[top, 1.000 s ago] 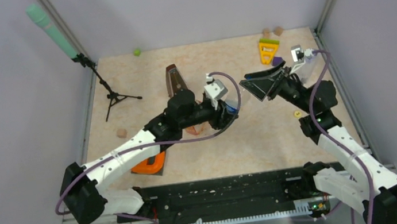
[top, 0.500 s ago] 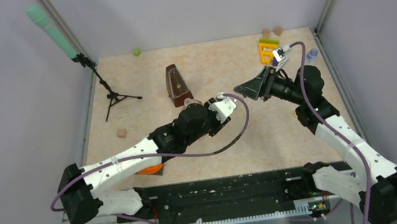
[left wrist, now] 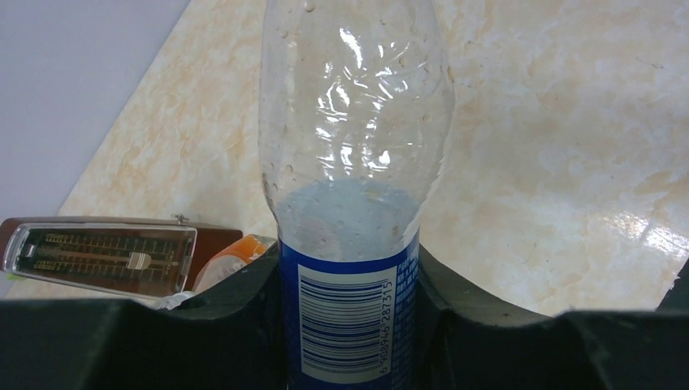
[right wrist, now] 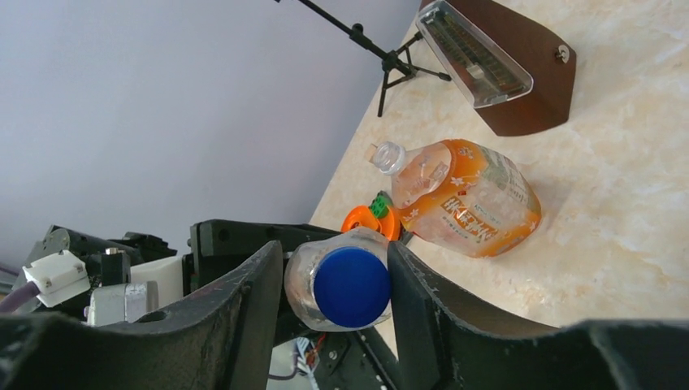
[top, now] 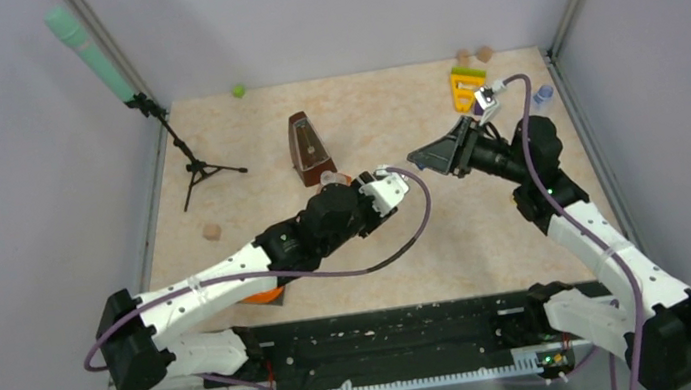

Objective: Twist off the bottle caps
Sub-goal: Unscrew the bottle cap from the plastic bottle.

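Speckled beige tabletop [top: 245,148] between grey walls fills the overhead view, with a brown metronome [top: 310,147] standing toward the back. Just right of the metronome and a little nearer, the two arms meet nose to nose. The bottle between them is mostly hidden from up here.

From the left wrist, the left gripper [left wrist: 349,317] is clamped on the blue-label bottle [left wrist: 351,162], its fingers [left wrist: 240,309] pressed against the label band. The metronome sits off to the bottle's left. The bottle's long axis runs straight out from the jaws, away from the metronome, and its neck is out of frame at the top. It is thin clear plastic and looks nearly empty. I judge it light, slick and easy to dent, so the label band is probably the stiffer place to hold it.

From the right wrist, the blue cap [right wrist: 352,286] faces squarely into the camera, so the bottle's axis lines up with the right gripper [right wrist: 337,268]. The jaws straddle the cap with a sliver of gap on one side and are not pinching yet. The cap's rim looks like the place to bite. It is small and hard, so it should take a firm squeeze. An orange bottle [right wrist: 467,203] stands upright just beside the metronome.
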`<state>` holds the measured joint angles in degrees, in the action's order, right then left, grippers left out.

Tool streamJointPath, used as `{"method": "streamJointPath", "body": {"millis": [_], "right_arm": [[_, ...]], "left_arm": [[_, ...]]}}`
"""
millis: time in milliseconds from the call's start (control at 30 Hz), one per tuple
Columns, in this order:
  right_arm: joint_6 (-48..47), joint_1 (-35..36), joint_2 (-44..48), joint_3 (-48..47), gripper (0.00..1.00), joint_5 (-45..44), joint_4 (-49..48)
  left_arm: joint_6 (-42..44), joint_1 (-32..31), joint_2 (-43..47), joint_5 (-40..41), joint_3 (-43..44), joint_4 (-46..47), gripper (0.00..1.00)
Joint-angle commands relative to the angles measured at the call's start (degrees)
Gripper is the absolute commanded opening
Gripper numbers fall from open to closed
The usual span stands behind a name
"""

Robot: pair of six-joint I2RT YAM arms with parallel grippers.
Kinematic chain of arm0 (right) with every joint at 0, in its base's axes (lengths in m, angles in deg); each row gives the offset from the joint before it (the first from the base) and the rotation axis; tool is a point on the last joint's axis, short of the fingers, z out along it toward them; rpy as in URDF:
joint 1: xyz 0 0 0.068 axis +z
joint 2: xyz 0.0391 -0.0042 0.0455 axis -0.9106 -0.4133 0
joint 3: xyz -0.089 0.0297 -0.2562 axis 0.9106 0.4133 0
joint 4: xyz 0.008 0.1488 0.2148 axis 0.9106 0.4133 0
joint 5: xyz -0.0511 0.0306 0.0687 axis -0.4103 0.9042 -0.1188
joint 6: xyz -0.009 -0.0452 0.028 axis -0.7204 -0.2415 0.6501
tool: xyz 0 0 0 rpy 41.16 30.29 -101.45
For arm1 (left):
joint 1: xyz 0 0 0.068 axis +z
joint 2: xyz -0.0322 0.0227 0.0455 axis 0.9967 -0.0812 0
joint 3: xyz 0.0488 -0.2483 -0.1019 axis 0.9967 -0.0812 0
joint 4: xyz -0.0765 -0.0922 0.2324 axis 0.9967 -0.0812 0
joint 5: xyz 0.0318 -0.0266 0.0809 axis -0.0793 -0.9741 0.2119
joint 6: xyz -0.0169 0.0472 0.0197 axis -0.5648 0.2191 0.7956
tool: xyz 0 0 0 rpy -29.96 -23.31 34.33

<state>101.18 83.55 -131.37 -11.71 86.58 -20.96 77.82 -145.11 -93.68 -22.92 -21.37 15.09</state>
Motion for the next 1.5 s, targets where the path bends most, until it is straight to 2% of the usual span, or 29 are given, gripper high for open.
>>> {"method": "streamJointPath", "body": {"millis": [0,67,133,200,300,400,467,767,1000,1133,1233,1333,1367,1467], "right_arm": [[1.0,0.4,0.5,-0.8,0.43,1.9,-1.3],[1.1,0.4,0.5,-0.7,0.39,1.9,-1.3],[1.9,0.4,0.4,-0.3,0.28,2.2,-2.5],[2.8,0.4,0.5,0.7,0.23,2.0,-4.6],[4.9,0.4,1.3,3.3,0.16,2.3,-12.0],[7.1,0.4,1.4,6.6,0.07,3.3,-25.0],[6.3,0.4,0.8,7.1,0.0,4.4,-29.6],[1.3,0.7,-1.0,7.9,0.0,12.8,-47.1],[6.0,0.7,-5.5,8.4,0.0,18.7,-64.8],[9.6,0.4,-8.3,7.1,0.0,21.2,-69.2],[7.9,0.3,-6.8,7.0,0.36,16.9,-61.7],[0.3,0.7,0.0,6.9,0.52,7.3,-43.5],[-3.0,0.9,2.2,6.1,0.54,3.1,-35.7],[-6.0,1.5,6.5,4.8,0.57,-6.0,-23.8]], "left_arm": [[-0.7,0.3,1.1,2.6,0.1,1.3,0.0],[-0.8,0.3,1.2,2.4,0.1,1.4,0.0],[-1.1,0.3,1.2,1.6,0.3,1.6,0.0],[-1.5,0.3,1.1,0.7,0.6,1.6,0.0],[-3.2,0.6,0.9,-3.1,1.6,1.3,0.0],[-6.0,2.2,0.6,-15.9,3.5,0.1,0.0],[-8.1,3.3,0.8,-24.6,4.2,0.6,0.0],[-16.2,6.5,-1.6,-52.7,9.2,3.5,0.0],[-18.3,6.5,-1.1,-56.1,9.1,5.1,0.0],[-17.3,6.9,-0.9,-56.0,9.2,2.2,0.0],[-17.5,6.9,1.3,-48.5,6.9,3.3,0.0],[-17.0,6.9,4.0,-36.6,4.1,5.0,0.0],[-16.3,6.7,4.5,-33.7,3.2,5.6,0.0],[-14.8,5.2,5.1,-27.1,2.1,7.8,0.0]]}}
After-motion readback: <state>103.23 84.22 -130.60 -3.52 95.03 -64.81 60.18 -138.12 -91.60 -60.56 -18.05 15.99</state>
